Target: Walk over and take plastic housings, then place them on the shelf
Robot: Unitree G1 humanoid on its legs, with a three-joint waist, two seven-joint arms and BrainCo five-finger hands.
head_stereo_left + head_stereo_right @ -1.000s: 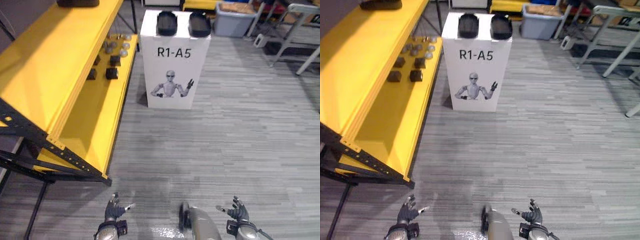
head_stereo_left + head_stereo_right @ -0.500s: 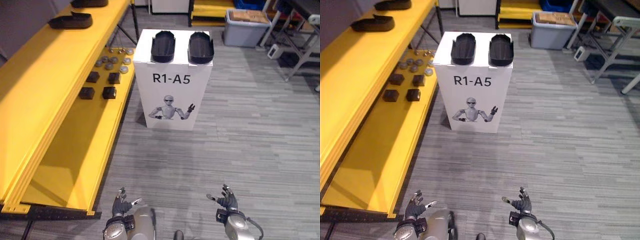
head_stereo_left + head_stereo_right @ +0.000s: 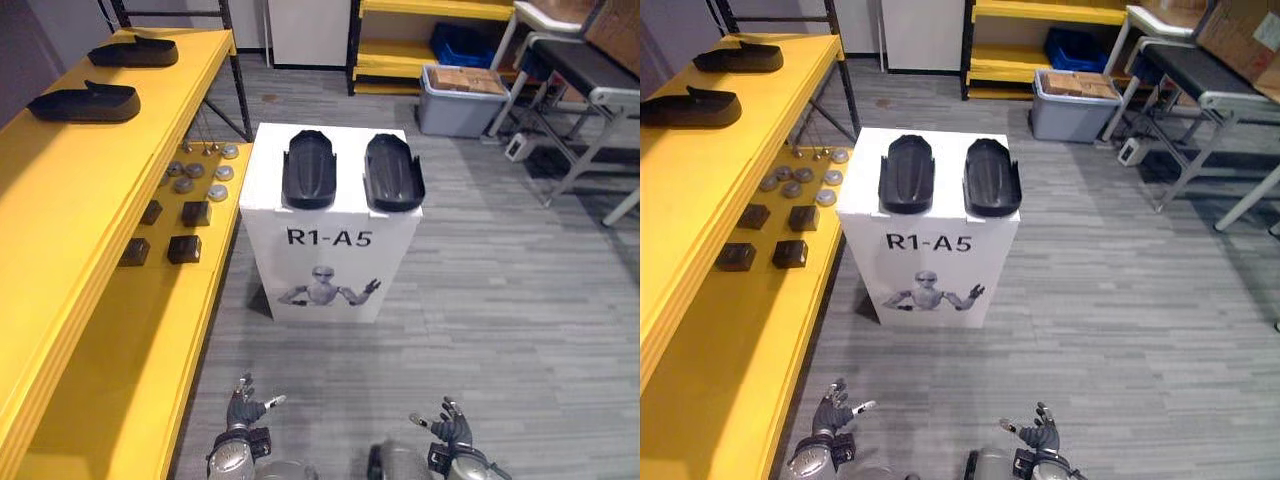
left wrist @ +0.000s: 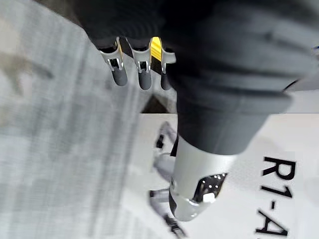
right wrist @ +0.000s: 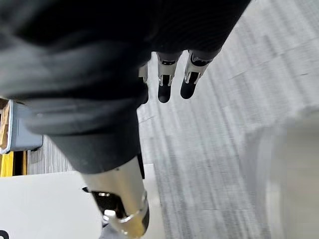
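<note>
- Faces a white box (image 3: 330, 262) standing on the grey floor (image 3: 500, 300), just beside a yellow shelf (image 3: 60, 250)
- Finds two black plastic housings (image 3: 310, 170) lying side by side on the box top, a narrow gap between them
- Holds the left hand (image 3: 243, 408) low, well short of the box, fingers spread and relaxed, nothing in them
- Holds the right hand (image 3: 448, 428) just as low, fingers straight and parted, empty
- Notes two more dark housings (image 3: 85, 102) on the shelf's top board, with small dark blocks (image 3: 183, 248) and round silver discs (image 3: 200, 175) on the lower board
- Spots a grey bin (image 3: 455, 95) on the floor beyond the box
</note>
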